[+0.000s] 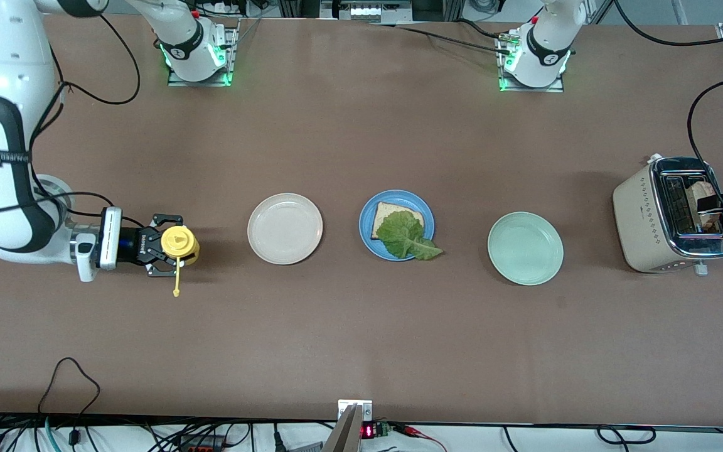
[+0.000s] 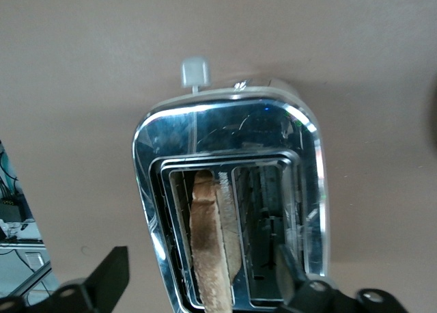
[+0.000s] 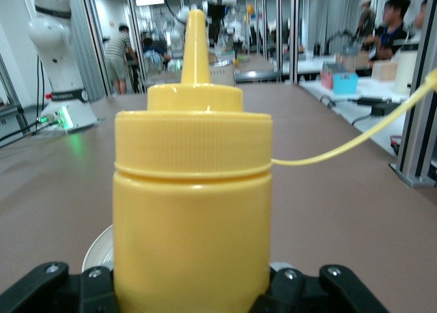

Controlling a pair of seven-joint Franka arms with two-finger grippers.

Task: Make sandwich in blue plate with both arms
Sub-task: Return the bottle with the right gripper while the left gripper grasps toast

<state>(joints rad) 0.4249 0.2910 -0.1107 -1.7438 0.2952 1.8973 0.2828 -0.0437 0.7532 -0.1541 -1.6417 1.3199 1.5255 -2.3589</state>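
Right end effector [image 1: 170,246] pinches yellow bottle [image 1: 179,243]; left end effector [image 2: 198,275] spread over toaster [image 1: 672,216] slice [image 2: 208,248]

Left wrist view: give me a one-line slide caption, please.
Left gripper, fingers open, hangs over the toaster, straddling the toast slice standing in one slot.

Yellow squeeze bottle [image 1: 179,243]; cream plate [image 1: 285,228]; mint plate [image 1: 525,248]; toaster [image 1: 673,215].

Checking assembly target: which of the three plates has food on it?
The blue plate, middle of the row: it carries a bread slice with lettuce. The cream plate and mint-green plate beside it are bare.
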